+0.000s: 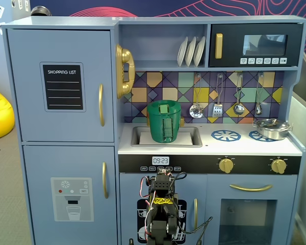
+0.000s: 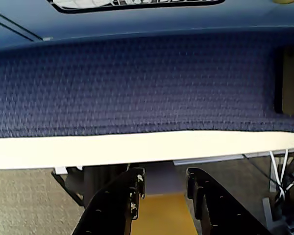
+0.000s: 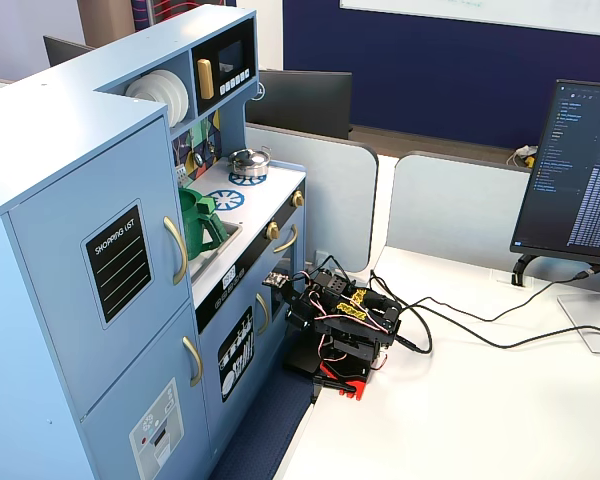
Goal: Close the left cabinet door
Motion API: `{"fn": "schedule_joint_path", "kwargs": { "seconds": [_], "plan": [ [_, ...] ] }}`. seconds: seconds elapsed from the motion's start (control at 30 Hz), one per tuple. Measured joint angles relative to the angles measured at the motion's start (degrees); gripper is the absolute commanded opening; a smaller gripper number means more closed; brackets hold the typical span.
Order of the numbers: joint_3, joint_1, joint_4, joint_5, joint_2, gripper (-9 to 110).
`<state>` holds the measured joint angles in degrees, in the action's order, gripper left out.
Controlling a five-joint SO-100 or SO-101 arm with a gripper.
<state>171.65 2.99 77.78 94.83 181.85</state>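
i'm looking at the left cabinet door [image 1: 61, 84], the tall light-blue panel with the black shopping list label [image 1: 63, 87] and a curved gold handle [image 1: 101, 105] down its right edge, up in the upper left of the toy kitchen [image 3: 40, 130]. in both fixed views it sits flush with the frame, its face level with the lower door carrying the printed dispenser [image 1: 71, 198], so my judgement is that it already looks shut or very nearly so. the arm [image 3: 342, 322] is folded low on the white table [image 3: 500, 410], near the base of the kitchen and well apart from that door. in the wrist view the gripper [image 2: 165, 182] shows two dark fingers [image 2: 118, 203] with a clear gap between them and nothing held, so it is released and empty; beyond them i see blue textured mat [image 2: 137, 83], the kitchen's bottom edge, the white table edge and carpeted floor with cables and a yellow-orange thing. the door looks like a stiff, painted wooden board on side hinges, light to swing and not fragile, though the smooth paint would let a fingertip slide. if it needs any seating, i'd push flat on the panel close to the handle side, far from the hinges, rather than pinch the handle, which is thin and rounded. the reach up from where the arm rests looks long.
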Motion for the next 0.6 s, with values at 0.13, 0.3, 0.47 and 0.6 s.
{"fn": "schedule_joint_path", "kwargs": {
  "seconds": [0.13, 0.3, 0.47, 0.6],
  "plan": [
    [-0.3, 0.0, 0.6, -1.1, 0.6, 2],
    [-0.8, 0.4, 0.5, -5.5, 0.6, 2],
    [-1.0, 0.4, 0.5, -6.2, 0.6, 2],
    [-1.0, 0.4, 0.5, -6.2, 0.6, 3]
  ]
}}
